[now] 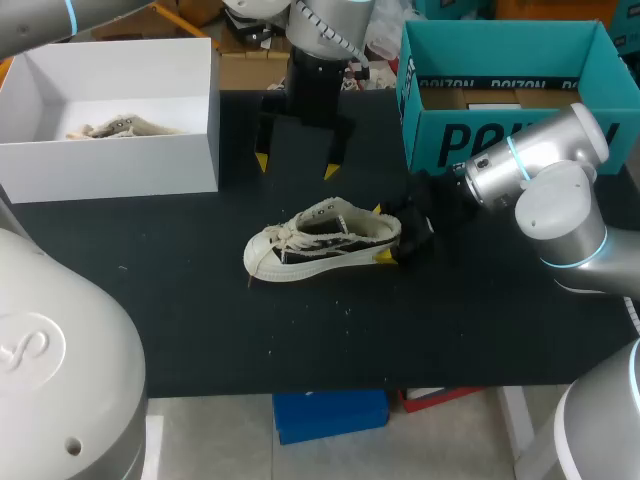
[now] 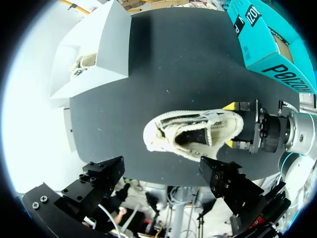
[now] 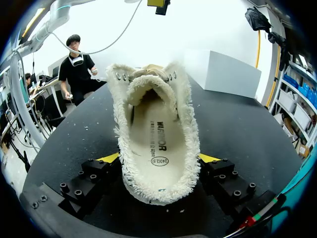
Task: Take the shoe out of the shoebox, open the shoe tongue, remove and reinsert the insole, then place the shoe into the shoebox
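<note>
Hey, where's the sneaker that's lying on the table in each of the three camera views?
Head view: the sneaker lies mid-table, with the right gripper at its heel.
Left wrist view: the sneaker lies ahead of the left gripper, seen from above.
Right wrist view: the sneaker sits between the gripper's fingers, heel nearest.
Shared landmark: the white box.

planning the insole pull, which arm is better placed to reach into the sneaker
The left arm: its jaws hang open above the table behind the sneaker, free to drop to the tongue. The right arm has its jaws gripping the heel from both sides.
</note>
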Controlling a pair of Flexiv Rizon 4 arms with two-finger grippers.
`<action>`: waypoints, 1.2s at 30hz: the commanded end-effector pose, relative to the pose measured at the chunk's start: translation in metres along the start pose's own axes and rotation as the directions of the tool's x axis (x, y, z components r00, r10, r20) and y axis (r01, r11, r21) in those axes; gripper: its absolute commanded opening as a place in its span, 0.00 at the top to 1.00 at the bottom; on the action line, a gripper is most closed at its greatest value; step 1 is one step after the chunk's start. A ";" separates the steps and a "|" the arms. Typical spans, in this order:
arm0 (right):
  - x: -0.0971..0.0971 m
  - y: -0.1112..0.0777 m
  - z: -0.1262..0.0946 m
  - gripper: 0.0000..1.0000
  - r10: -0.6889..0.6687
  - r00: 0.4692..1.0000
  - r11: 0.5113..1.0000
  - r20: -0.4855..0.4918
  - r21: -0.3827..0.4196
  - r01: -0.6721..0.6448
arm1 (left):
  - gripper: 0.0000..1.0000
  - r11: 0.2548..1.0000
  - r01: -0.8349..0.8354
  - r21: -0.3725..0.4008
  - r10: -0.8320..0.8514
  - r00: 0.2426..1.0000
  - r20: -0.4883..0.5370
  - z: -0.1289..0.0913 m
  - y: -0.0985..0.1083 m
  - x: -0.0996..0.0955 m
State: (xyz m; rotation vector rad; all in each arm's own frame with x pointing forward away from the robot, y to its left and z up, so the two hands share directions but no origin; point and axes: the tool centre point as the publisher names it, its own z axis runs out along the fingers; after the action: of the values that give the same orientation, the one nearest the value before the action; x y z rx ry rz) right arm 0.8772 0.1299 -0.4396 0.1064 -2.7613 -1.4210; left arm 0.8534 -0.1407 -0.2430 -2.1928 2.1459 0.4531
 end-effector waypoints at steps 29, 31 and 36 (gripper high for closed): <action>-0.002 -0.003 0.002 1.00 0.001 1.000 1.000 0.000 0.002 -0.001 | 0.00 0.996 -0.071 0.062 0.064 0.992 0.110 0.050 0.021 0.056; -0.002 -0.003 0.002 1.00 0.001 1.000 1.000 0.000 0.002 -0.001 | 0.00 0.996 -0.068 0.060 0.060 0.990 0.130 0.054 0.020 0.060; -0.002 -0.003 0.002 1.00 0.001 1.000 1.000 0.000 0.002 -0.001 | 0.00 0.997 -0.057 0.057 0.048 0.986 0.159 0.068 0.013 0.067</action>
State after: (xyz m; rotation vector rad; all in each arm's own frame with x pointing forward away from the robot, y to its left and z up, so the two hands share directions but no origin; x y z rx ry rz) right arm 0.8772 0.1299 -0.4396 0.1063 -2.7614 -1.4208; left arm 0.8235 -0.1817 -0.3099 -2.0067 2.1212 0.5012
